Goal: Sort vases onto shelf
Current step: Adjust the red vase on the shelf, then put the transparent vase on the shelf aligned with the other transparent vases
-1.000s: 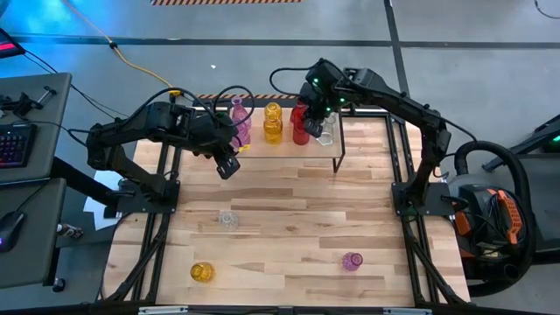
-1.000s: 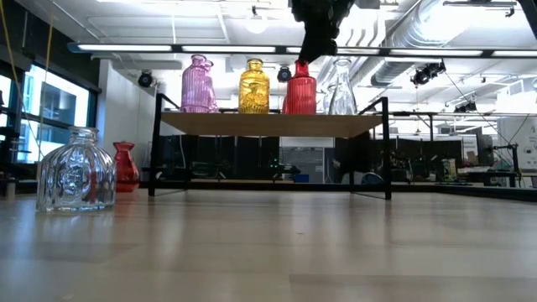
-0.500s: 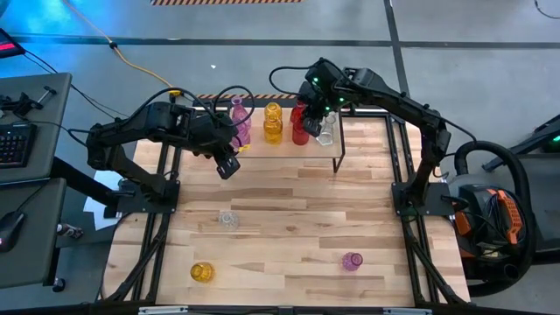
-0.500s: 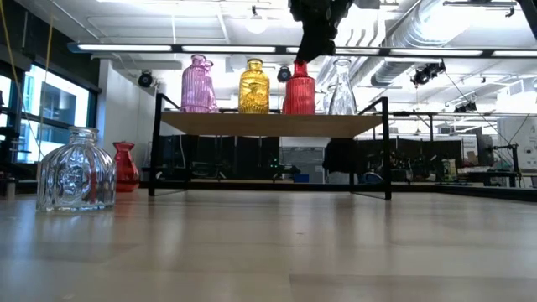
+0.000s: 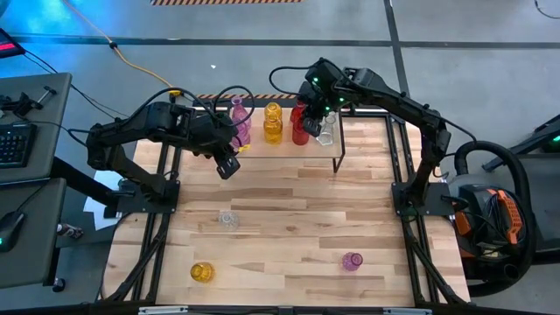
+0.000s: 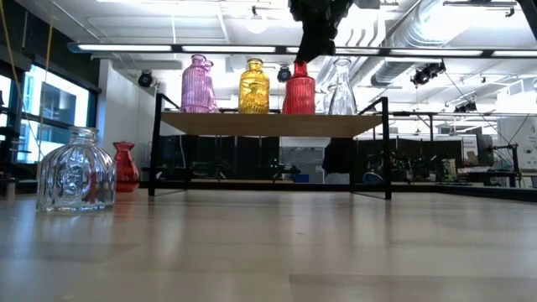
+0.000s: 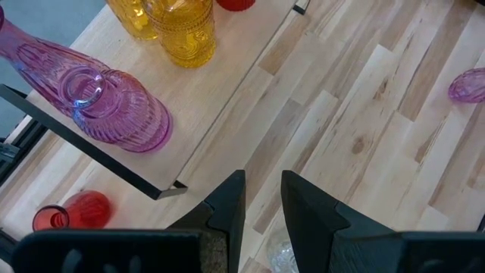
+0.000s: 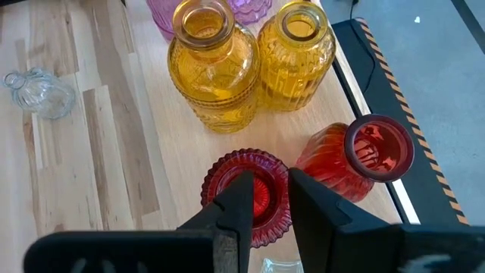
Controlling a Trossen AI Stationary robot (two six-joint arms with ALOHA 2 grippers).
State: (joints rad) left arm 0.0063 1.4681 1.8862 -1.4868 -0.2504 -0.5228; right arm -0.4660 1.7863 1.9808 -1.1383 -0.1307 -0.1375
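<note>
The shelf [image 5: 289, 157] stands at the table's far edge and carries pink [image 5: 238, 122], yellow [image 5: 273, 122], red and clear [image 5: 326, 131] vases, all upright on their bases. My right gripper [image 8: 271, 199] is over the shelf, on a red vase [image 8: 227, 182] with a scalloped rim, next to a second red vase [image 8: 356, 155]. In the low view that red vase [image 6: 299, 92] stands on the shelf top [image 6: 277, 124]. My left gripper [image 7: 263, 189] hovers open off the shelf's front left corner, holding nothing. My right gripper comes down from above onto the red vase's rim [image 8: 282, 220]. One finger [image 8: 241, 193] appears to reach into the mouth and the other [image 8: 303, 197] stays outside the rim. The vase is upright with its base on the shelf top.
On the table stand a clear vase [image 5: 228, 219], a yellow vase [image 5: 202, 272] and a pink vase [image 5: 352, 261]. Another red vase [image 7: 76, 211] sits on the table beside the shelf's left end. Bare wood lies between the shelf and these vases.
</note>
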